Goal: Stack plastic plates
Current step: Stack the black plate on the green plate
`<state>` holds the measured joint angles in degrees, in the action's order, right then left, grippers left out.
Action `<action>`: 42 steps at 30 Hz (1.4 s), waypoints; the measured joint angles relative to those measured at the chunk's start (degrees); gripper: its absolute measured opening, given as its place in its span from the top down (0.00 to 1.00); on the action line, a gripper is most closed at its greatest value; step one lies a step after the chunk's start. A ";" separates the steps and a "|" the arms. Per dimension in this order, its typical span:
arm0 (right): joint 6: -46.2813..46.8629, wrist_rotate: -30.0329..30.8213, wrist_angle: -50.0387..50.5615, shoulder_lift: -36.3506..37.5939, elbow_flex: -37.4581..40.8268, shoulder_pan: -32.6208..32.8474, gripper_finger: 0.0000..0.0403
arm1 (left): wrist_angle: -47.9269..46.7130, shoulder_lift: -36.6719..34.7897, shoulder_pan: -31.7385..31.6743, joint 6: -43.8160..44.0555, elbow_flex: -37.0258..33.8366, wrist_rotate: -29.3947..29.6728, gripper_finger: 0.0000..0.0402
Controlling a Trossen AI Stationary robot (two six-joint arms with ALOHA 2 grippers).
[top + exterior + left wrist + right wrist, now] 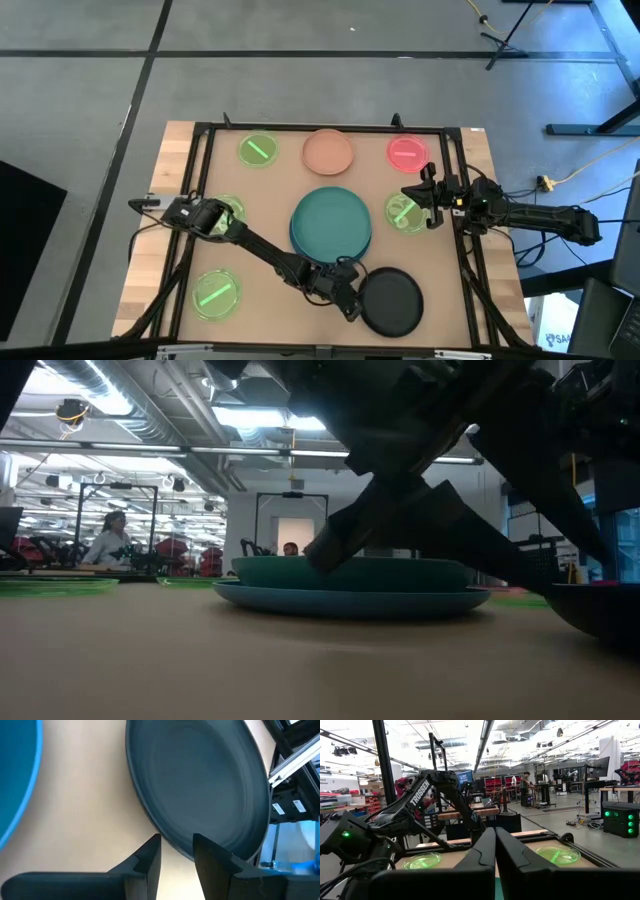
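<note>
The teal plate (330,215) lies on the blue plate (300,238) at mid-table; both also show in the low view, teal plate (350,572) on blue plate (350,600). The black plate (392,302) is near the table's near edge. My left gripper (352,300) (177,855) is at its left rim, part open. The peach plate (327,152) and pink-red plate (407,152) lie by the far edge. My right gripper (428,195) (495,845) is shut and holds nothing, hovering beside a green plate (404,213). My left gripper is at the black plate's rim (176,849) on the side facing the blue plate. The two fingers stand apart at the rim, one finger (215,857) over the plate's inside and one finger (147,860) outside it. Whether the plate is lifted, I cannot tell.
Three more translucent green plates lie flat: one at the far left (258,150), one under the left arm (230,210), one near the left front (216,293). A black frame rail (460,190) borders the work area. People stand in the room beyond the table.
</note>
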<state>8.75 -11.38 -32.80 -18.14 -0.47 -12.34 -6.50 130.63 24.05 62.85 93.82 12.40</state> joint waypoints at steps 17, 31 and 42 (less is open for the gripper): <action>0.00 0.09 -0.02 0.01 0.00 0.00 0.99 | 4.13 3.37 0.07 -0.13 0.09 0.50 0.74; 0.00 0.09 -0.02 0.00 0.00 -0.01 0.99 | 4.24 3.40 1.21 -2.98 0.07 3.57 0.98; 0.00 0.02 -0.01 0.00 0.01 -0.01 0.99 | 3.47 1.97 1.81 -7.89 -0.05 6.17 0.99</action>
<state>8.75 -11.35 -32.80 -18.14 -0.46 -12.34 -3.03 132.60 25.86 54.96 93.77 18.57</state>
